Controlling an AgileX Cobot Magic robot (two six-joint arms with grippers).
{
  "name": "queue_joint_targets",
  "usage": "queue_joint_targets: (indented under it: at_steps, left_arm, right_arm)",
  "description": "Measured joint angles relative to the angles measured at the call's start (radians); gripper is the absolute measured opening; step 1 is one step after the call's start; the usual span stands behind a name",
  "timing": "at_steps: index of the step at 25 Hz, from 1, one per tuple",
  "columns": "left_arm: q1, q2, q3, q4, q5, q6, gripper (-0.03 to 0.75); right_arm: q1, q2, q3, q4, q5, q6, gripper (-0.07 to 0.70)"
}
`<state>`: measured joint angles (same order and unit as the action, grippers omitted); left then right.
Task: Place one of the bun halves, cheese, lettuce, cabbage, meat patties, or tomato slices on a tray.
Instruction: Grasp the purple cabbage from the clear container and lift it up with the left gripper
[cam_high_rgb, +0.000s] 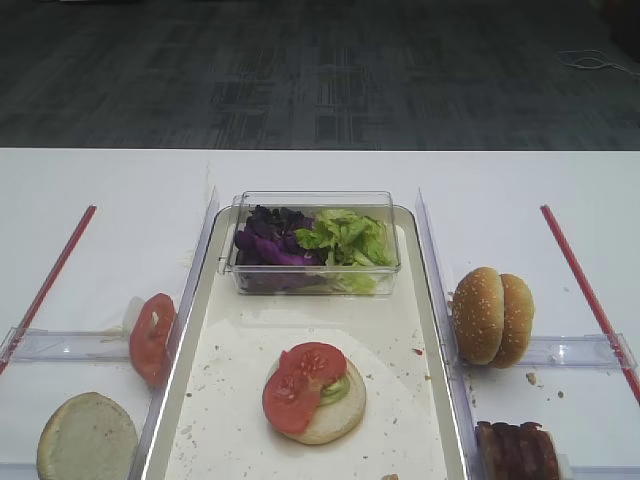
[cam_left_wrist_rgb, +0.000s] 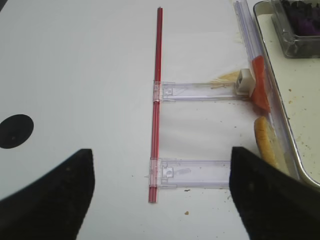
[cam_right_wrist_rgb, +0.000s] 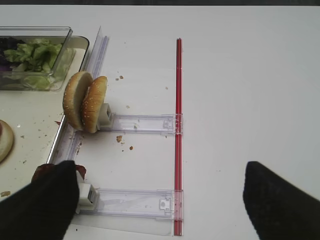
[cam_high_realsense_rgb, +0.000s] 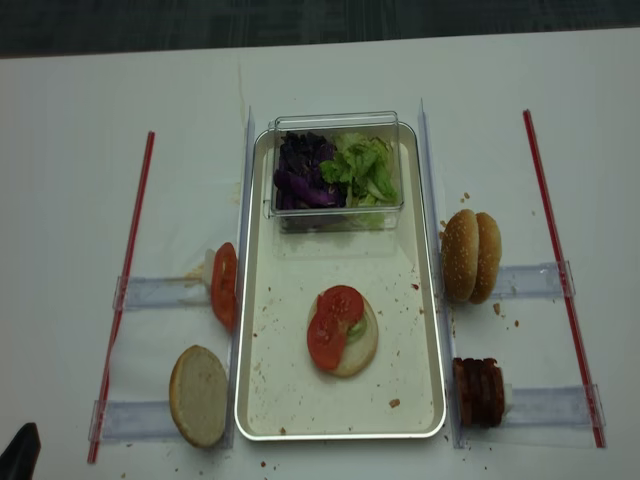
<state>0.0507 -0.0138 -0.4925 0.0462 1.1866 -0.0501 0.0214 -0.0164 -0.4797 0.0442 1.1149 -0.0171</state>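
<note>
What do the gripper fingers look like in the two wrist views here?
In both wrist views the fingers are plain matte black, broad, with blunt rounded ends, seen blurred at the bottom corners: left gripper, right gripper. No markings, cables or sleeves show. Neither overhead view shows them clearly; only a dark tip sits at one's bottom-left corner.

Shiny metal-rimmed tray (cam_high_realsense_rgb: 436, 330), clear plastic box (cam_high_realsense_rgb: 338, 205)

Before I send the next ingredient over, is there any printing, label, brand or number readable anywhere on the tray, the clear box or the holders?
None: no readable text in any view.
The tray shows crumbs on its off-white floor.
The clear plastic box of greens has no visible label.
The clear plastic holders and the red strips are unmarked.
The black round spot on the table, seen from the left wrist, carries no lettering.
</note>
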Motion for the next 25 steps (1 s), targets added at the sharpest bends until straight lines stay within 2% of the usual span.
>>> queue_joint_targets:
  at_steps: [25]
  left_arm:
    - [0.000, 0.000, 0.000, 0.000, 0.000, 0.000, 0.546]
  right_arm:
    - [0.000, 0.000, 0.000, 0.000, 0.000, 0.000, 0.689]
